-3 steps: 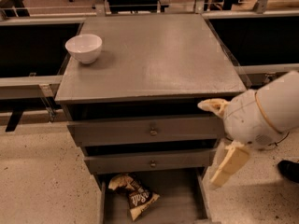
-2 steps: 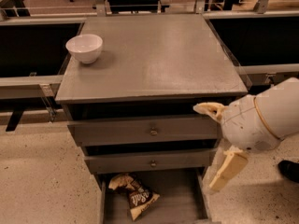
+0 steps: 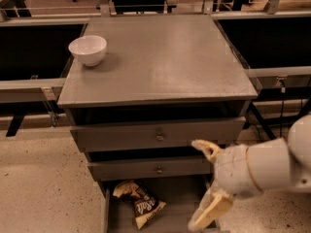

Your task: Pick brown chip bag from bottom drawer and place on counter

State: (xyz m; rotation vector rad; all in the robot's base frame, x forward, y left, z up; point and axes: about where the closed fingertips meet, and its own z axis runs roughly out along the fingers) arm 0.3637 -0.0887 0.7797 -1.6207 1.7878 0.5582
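Observation:
The brown chip bag [image 3: 140,203] lies crumpled on the floor of the open bottom drawer [image 3: 177,200], in its left half. The counter [image 3: 165,62] is the flat gray top of the cabinet above. My gripper [image 3: 206,181] hangs in front of the cabinet's lower right, to the right of the bag and a little above it. Its two cream fingers [image 3: 205,148] are spread wide, one up by the middle drawer and one down over the bottom drawer's right side. It holds nothing.
A white bowl [image 3: 88,49] stands by the middle of the counter's left edge. The two upper drawers with brass knobs [image 3: 159,137] sit slightly pulled out above the bottom drawer. Black tables and metal rails flank the cabinet. The floor is speckled.
My gripper and arm have moved left and down, closer to the open bottom drawer. The bag and bowl have not moved.

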